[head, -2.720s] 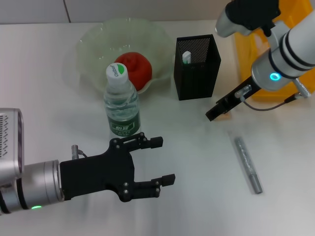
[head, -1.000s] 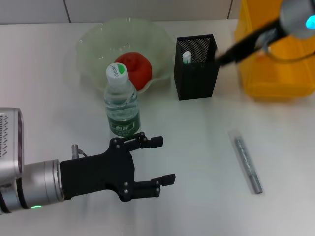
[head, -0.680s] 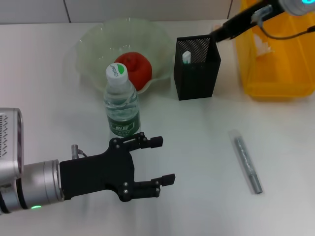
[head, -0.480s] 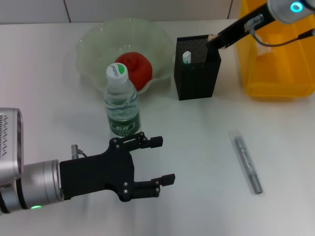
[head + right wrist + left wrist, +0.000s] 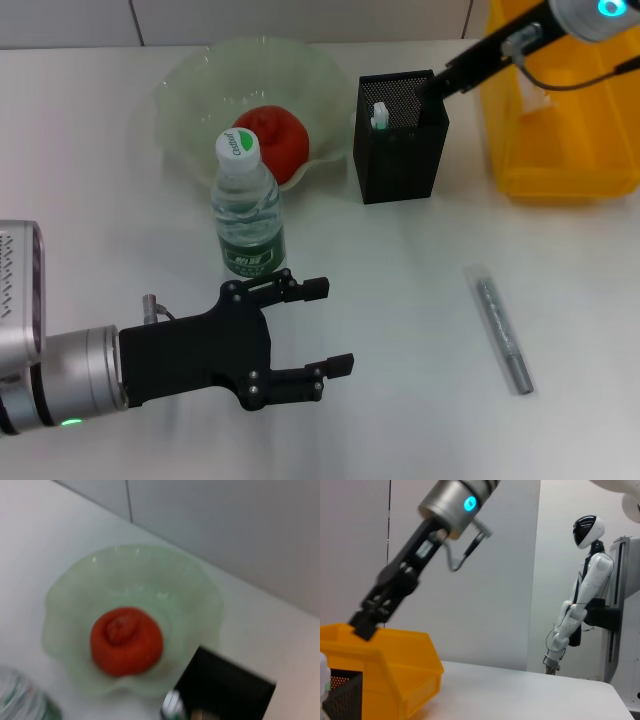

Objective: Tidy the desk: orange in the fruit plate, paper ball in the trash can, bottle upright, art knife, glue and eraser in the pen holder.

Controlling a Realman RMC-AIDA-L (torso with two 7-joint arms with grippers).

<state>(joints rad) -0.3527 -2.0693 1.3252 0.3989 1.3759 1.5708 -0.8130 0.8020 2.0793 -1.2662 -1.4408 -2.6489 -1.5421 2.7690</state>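
my right gripper hangs over the pen holder; i can't tell its fingers. left gripper spread wide beside the upright bottle.

The right gripper is over the pen holder's right edge beside the trash can.

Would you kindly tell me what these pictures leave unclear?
- Right gripper, head view: whether it holds anything; its tip sits dark against the pen holder.
- Pen holder's contents: the mesh walls hide all but a white top.
- Trash can: cut off by the head view's edge, inside unseen.
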